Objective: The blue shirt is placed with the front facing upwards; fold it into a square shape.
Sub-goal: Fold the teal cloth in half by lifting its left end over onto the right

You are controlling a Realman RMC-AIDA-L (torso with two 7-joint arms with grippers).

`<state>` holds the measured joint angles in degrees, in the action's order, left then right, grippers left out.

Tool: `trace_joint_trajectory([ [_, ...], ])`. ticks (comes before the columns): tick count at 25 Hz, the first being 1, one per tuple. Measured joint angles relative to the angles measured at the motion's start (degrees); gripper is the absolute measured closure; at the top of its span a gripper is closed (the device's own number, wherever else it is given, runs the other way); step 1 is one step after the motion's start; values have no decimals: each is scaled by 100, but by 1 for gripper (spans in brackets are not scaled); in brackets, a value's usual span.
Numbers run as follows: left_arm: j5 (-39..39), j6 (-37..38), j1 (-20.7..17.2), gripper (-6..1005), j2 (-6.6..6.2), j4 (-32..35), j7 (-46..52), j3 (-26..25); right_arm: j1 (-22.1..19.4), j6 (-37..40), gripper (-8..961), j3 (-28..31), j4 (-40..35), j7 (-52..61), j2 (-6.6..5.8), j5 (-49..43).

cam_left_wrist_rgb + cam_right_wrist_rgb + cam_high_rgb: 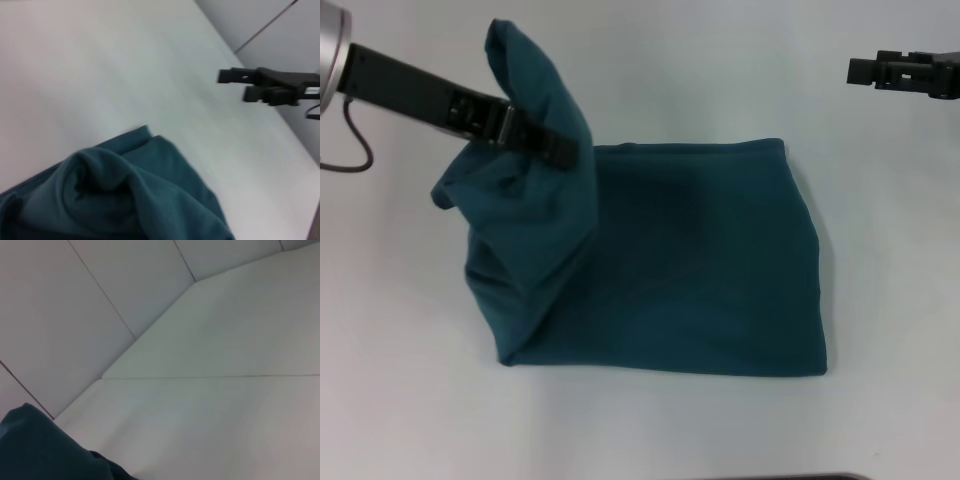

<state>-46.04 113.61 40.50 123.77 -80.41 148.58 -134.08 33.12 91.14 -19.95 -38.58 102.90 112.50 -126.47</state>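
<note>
Left gripper [555, 145] pinches the blue shirt [700, 270], its left edge lifted. Carry it rightward evenly, aligning edges. Right gripper [865, 70] idles far right; closure indeterminate.

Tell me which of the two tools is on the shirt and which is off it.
The left tool is on it, pinching a lifted bunch at the left end of the blue shirt. The right tool hangs apart, over bare table beyond the shirt's far right corner.

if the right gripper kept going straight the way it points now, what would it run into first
Probably nothing soon. The right gripper hangs at the far right, raised, pointing toward the robot's left. That line seems to pass beyond the far edge of the blue shirt; the lifted fold held by the left gripper comes first, though depth is unclear.
</note>
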Motion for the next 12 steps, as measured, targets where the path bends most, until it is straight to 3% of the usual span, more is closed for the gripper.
trace_joint_trajectory([
  [12, -621, -33, 54, 908, 7, 28, 123, 321, 45, -1, 64, 0, 0, 1, 3, -1],
])
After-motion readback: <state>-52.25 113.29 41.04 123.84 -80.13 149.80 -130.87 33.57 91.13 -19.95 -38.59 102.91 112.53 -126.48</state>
